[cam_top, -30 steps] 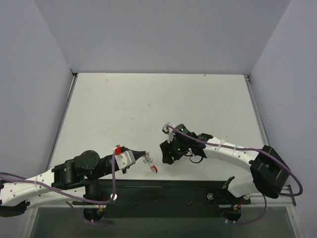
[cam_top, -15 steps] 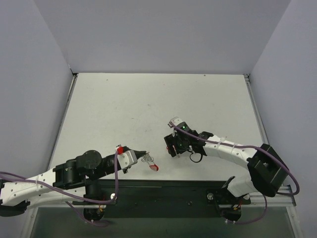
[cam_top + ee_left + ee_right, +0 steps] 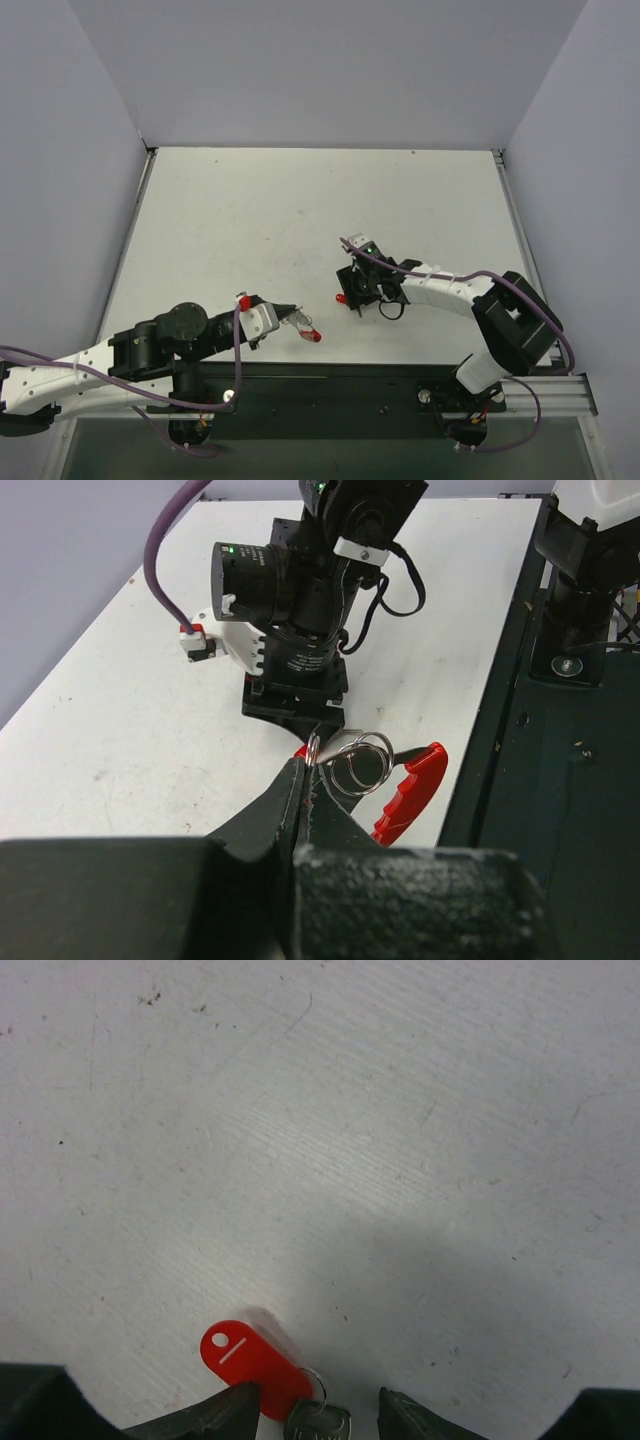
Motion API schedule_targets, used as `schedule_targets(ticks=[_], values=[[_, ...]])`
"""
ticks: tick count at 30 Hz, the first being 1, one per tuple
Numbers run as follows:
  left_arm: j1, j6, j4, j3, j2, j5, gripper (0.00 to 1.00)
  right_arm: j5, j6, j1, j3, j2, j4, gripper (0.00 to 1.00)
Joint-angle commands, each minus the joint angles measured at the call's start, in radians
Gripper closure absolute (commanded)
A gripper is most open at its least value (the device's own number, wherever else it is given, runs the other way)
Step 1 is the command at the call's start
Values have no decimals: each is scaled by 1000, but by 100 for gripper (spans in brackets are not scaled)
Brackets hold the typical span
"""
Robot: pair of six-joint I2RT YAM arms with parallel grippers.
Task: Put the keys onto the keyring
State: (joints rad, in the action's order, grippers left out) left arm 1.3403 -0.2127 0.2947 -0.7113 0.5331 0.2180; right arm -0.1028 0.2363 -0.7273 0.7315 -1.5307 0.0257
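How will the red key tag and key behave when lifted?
Probably floppy: the red tag joins the key through a small ring, so the ungripped part would dangle. Flat and thin, it likely slides, not rolls.

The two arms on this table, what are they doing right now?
The left gripper is shut on the thin silver wire rings of a red curved clip. The right gripper hangs open, low over a small red plastic tag with a metal key, which lie on the white table.
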Motion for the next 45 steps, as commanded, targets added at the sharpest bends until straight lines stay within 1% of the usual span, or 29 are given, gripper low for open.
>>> schedule_targets(ticks=[1, 5, 6, 8, 9, 10, 11, 13, 14, 16, 17, 18, 19, 22, 25, 28, 32, 42, 45], values=[[2, 18, -57, -19, -8, 12, 100, -14, -12, 2, 54, -37, 36, 51], [3, 19, -54, -20, -12, 12, 100, -8, -20, 2, 66, -83, 40, 60], [2, 19, -52, -20, -13, 14, 100, -9, -20, 2, 66, -91, 45, 65], [2, 19, -51, -19, -15, 15, 100, -15, -20, 2, 74, -112, 42, 71], [2, 21, -49, -20, -15, 17, 100, -21, -20, 2, 74, -118, 39, 79], [2, 21, -48, -20, -15, 18, 100, -24, -15, 2, 72, -118, 40, 84], [3, 21, -46, -20, -16, 20, 100, -28, -12, 2, 68, -114, 42, 93], [2, 22, -42, -20, -16, 23, 100, -28, -8, 2, 62, -102, 40, 99], [2, 24, -42, -20, -18, 26, 100, -28, -3, 2, 62, -82, 39, 100], [2, 24, -46, -19, -18, 24, 100, -38, -8, 2, 63, -59, 31, 95], [2, 24, -46, -19, -15, 24, 100, -43, -11, 2, 65, -36, 28, 87], [2, 24, -51, -17, -10, 23, 100, -51, -11, 2, 66, 4, 20, 71], [2, 24, -51, -17, -9, 21, 100, -52, -11, 2, 63, 30, 17, 63], [2, 24, -52, -16, -7, 18, 100, -52, -11, 2, 59, 73, 13, 57], [2, 26, -57, -13, -8, 15, 100, -61, -22, 2, 39, 109, 20, 53], [2, 26, -62, -14, -5, 12, 100, -104, -51, 3, 16, 112, 39, 52], [2, 27, -63, -16, -5, 8, 100, -149, -65, 2, 6, 78, 51, 52], [2, 29, -74, -16, 2, 1, 100, -123, -77, 3, -6, 9, 83, 52], [2, 29, -69, -19, 4, 1, 100, -121, -72, 3, -7, -15, 95, 53]])
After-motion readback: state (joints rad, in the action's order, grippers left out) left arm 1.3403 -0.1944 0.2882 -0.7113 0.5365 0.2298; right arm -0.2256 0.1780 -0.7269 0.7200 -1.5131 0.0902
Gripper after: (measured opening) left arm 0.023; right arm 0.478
